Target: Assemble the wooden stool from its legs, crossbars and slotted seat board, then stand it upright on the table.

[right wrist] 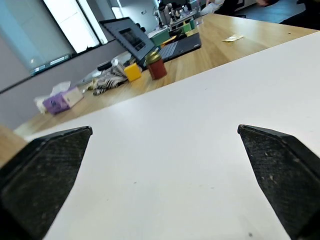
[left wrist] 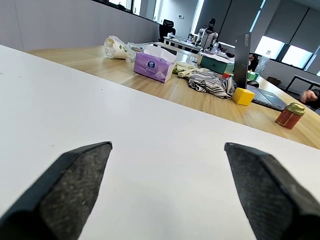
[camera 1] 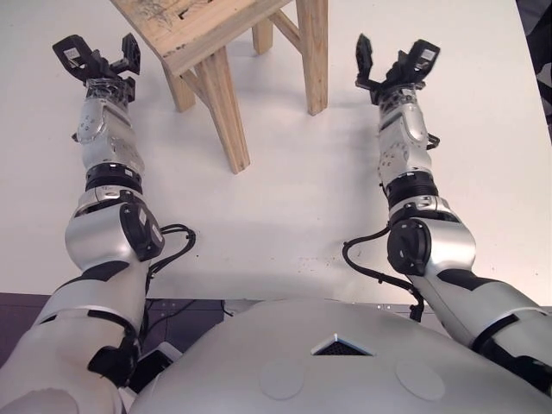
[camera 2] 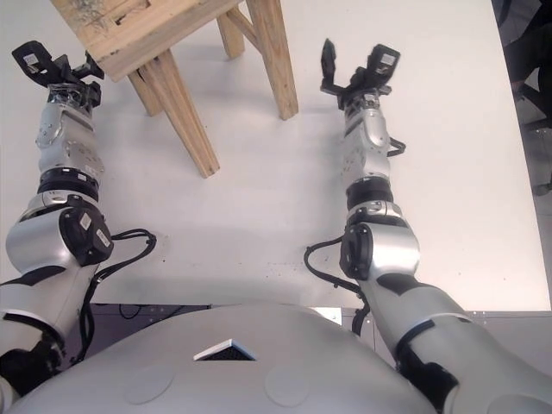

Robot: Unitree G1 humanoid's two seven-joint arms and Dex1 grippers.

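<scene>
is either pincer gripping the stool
No, the left pincer and right pincer both sit open and empty on either side of the upright stool.

An open-plan office: a long wooden desk (left wrist: pixel 200 97) carries a laptop (right wrist: pixel 145 40) and a tissue box (left wrist: pixel 154 67), with big windows (right wrist: pixel 65 25) behind.

Rough pale wooden stool (camera 1: pixel 226 52), smooth matt white table (camera 1: pixel 293 198)

Stool (camera 1: pixel 207 34): pale yellowish wood; darker grain streaks
Table (camera 1: pixel 293 198): plain white
My left tool (camera 1: pixel 99 55); my right tool (camera 1: pixel 390 59): both black
Behind: tissue box (left wrist: pixel 154 67) purple; block (left wrist: pixel 243 96) yellow; tin (left wrist: pixel 289 115) red with gold lid; cloth (left wrist: pixel 210 81) striped black and white
</scene>
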